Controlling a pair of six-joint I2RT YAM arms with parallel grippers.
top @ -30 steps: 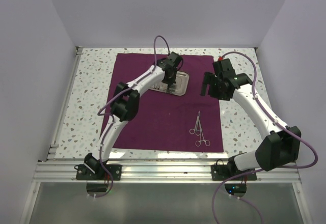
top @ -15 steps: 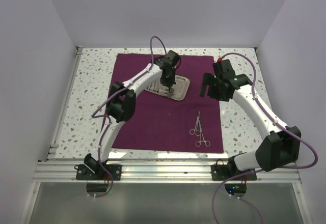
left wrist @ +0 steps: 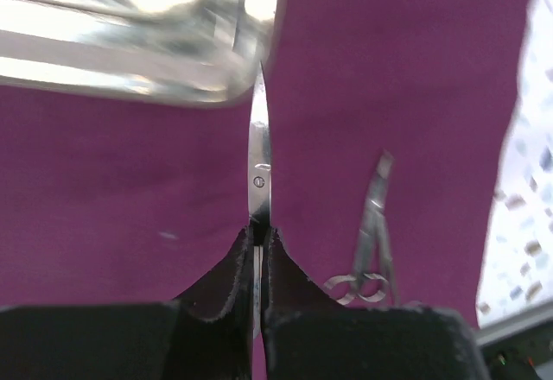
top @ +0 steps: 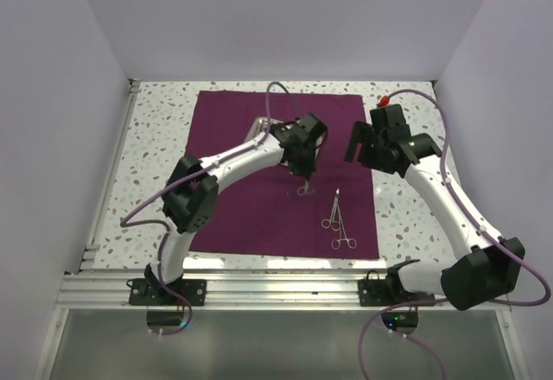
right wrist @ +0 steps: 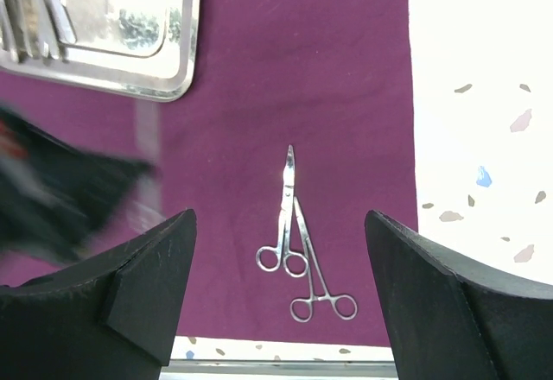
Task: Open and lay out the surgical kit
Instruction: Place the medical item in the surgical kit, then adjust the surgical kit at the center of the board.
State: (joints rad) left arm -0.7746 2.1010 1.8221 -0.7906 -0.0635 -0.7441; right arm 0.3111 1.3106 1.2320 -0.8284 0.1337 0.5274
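The dark purple cloth [top: 251,199] lies spread flat on the table. The steel tray [top: 259,126] sits on its far middle and holds thin instruments [right wrist: 34,9]; its rim [right wrist: 177,78] also shows in the right wrist view. My left gripper [top: 304,171] is shut on steel scissors [left wrist: 259,151], held above the cloth with the ring handles [top: 307,191] hanging low. Two ring-handled instruments [top: 335,220] lie crossed on the cloth's front right, seen also in the right wrist view [right wrist: 289,216]. My right gripper [top: 365,145] hovers open and empty above them.
The speckled tabletop [top: 155,147] surrounds the cloth. White walls close in the left, back and right sides. A metal rail [top: 276,289] runs along the near edge. The blurred left arm [right wrist: 60,199] shows in the right wrist view.
My left gripper has left the tray and moved toward the front right with the scissors in it. The tray is now mostly hidden from above. The right gripper shifted slightly.
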